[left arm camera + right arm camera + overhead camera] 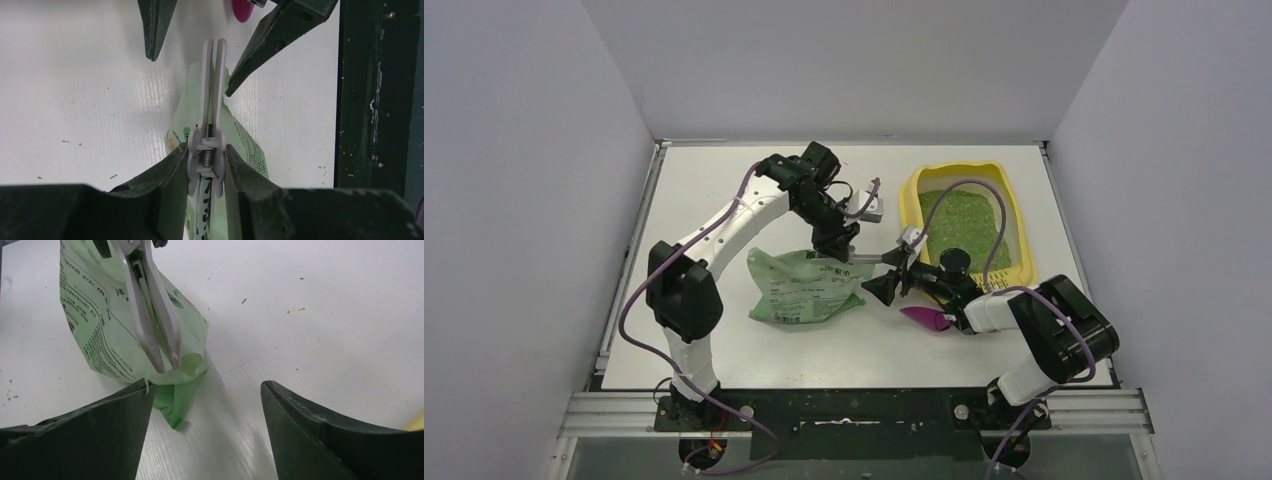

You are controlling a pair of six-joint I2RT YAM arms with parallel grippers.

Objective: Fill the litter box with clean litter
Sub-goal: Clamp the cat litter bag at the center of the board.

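The yellow litter box (954, 171) stands at the back right, with green clean litter (964, 228) spread inside it. A light-green printed bag (799, 288) lies mid-table. My left gripper (836, 243) is shut on the handle end of a grey spring clip (210, 100), whose long arms straddle the bag's (247, 145) top edge. My right gripper (205, 390) is open just right of the bag (105, 335), facing the clip's (152, 315) tips. Its left finger (100, 425) touches the bag's corner, and nothing sits between its fingers.
A magenta scoop (927, 318) lies on the table beside the right arm's wrist, its tip also showing in the left wrist view (242, 10). Purple cables loop over the litter box. White walls enclose the table on three sides.
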